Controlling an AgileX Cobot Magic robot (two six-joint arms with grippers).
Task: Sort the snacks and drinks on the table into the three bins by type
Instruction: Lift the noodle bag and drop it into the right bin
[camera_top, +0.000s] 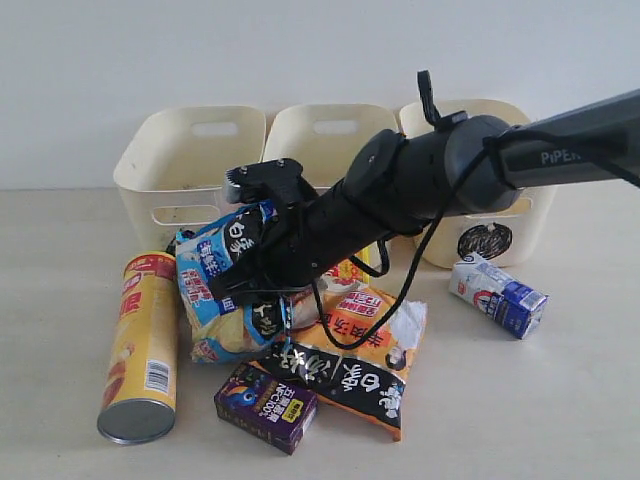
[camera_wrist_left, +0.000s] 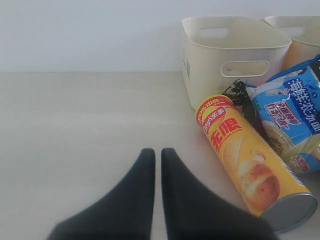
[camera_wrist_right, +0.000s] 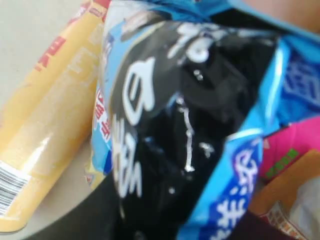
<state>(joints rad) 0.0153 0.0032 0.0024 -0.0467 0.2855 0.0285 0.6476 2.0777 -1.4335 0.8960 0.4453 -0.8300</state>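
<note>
Right gripper (camera_top: 245, 285) clenches the crinkly blue-white-black chip bag (camera_top: 212, 262), which stands tilted just at three o'clock of the lying yellow cylindrical chip tube (camera_top: 140, 345). Left gripper (camera_wrist_left: 157, 152) is clenched, empty.

**Charcoal arm, white lettering**

Matte charcoal-grey tubular right arm (camera_top: 470, 160), swelling into a rounded black joint housing (camera_top: 378, 178). White "PIPER" lettering (camera_top: 565, 156) on the grey link just past that housing. Thin black cable (camera_top: 405, 295) looping beneath the housing. On the left gripper (camera_wrist_left: 156, 151), two smooth black tapered fingers (camera_wrist_left: 135, 200), narrow-tipped and broad-based.
</note>
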